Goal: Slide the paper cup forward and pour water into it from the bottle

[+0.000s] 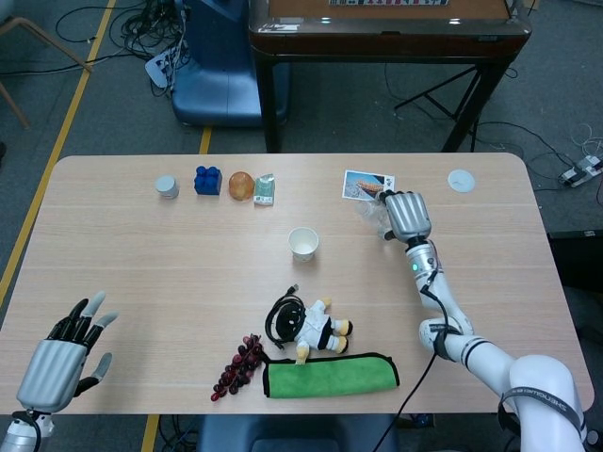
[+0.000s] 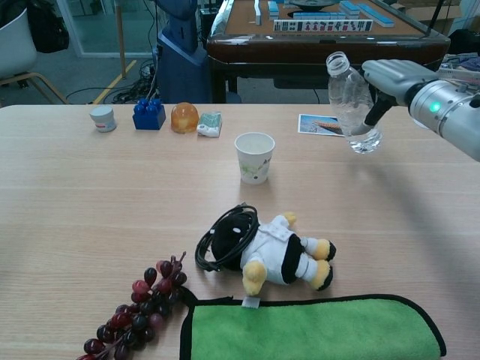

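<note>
A white paper cup stands upright and uncovered near the table's middle. My right hand grips a clear uncapped water bottle, lifted off the table and leaning its neck left toward the cup. The bottle is to the right of the cup and apart from it. A little water shows at its base. My left hand hovers at the near left corner of the table, fingers spread, holding nothing.
A plush toy with a black cable, grapes and a green cloth lie in front of the cup. Behind it sit a small jar, blue block, orange ball, a packet, a photo card and a flat white disc.
</note>
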Motion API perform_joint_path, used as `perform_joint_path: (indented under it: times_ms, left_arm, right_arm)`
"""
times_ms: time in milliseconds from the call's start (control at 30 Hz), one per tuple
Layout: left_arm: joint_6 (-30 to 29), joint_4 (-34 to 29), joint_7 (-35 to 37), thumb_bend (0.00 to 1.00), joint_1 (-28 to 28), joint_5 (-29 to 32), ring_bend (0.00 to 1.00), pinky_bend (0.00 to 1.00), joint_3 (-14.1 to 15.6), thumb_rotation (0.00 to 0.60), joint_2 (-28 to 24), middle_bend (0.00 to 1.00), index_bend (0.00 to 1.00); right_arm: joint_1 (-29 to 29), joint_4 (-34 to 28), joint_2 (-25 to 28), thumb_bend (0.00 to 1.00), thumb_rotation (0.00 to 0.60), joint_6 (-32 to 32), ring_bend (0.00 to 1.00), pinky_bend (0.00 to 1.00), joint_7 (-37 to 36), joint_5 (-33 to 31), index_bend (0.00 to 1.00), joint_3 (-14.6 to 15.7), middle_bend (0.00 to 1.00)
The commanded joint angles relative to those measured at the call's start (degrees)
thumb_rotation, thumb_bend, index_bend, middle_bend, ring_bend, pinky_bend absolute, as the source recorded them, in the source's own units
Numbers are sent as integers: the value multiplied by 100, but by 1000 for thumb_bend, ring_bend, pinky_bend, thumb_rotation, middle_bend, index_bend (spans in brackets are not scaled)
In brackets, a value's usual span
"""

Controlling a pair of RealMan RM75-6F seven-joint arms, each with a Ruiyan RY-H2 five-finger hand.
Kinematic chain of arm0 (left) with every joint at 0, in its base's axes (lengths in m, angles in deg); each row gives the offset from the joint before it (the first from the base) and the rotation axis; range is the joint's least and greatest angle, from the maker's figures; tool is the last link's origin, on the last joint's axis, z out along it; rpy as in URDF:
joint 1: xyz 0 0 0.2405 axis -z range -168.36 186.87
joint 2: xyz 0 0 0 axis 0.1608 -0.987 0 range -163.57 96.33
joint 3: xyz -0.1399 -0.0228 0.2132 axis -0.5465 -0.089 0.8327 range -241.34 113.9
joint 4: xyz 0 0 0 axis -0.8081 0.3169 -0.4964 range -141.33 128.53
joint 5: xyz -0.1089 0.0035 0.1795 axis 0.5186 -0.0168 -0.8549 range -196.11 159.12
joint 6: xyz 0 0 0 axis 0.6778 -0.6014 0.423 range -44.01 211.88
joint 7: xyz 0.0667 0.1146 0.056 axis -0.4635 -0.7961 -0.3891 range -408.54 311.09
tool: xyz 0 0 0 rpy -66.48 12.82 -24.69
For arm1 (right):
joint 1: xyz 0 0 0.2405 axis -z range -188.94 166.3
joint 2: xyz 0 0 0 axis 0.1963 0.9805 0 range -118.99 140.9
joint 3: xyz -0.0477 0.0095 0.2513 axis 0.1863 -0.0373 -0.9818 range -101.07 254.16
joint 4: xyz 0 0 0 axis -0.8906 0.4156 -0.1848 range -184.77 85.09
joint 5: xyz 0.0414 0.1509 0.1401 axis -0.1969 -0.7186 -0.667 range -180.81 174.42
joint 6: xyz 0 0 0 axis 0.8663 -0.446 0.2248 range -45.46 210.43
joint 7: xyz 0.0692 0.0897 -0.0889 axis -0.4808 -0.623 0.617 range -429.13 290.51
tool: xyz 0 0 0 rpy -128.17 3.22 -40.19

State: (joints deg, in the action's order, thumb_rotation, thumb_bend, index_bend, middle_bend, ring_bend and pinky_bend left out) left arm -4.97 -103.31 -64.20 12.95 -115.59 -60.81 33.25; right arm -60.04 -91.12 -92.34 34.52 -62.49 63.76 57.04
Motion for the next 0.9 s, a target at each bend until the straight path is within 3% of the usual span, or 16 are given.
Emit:
perform_joint_path:
  times_ms: [33,367,900]
  left_arm:
    - [17,12,33,358,1,29,40,229,-13,600,-7,27,216]
    - [48,26,92,358,9,53,40,229,-41,600,-21,27,226]
    - [-1,-6,119,358,-22,5,40,228,-48,600,-66,27,231]
  right_arm:
    - [-198,311,-158,182,600,199,468,507,247,-93,602,-12,631]
    - [-609,883,-552,183,600,475,468,507,572,-120,602,30,631]
    - [-980,1224,-887,183,600,366,468,507,1284,39,602,171,632]
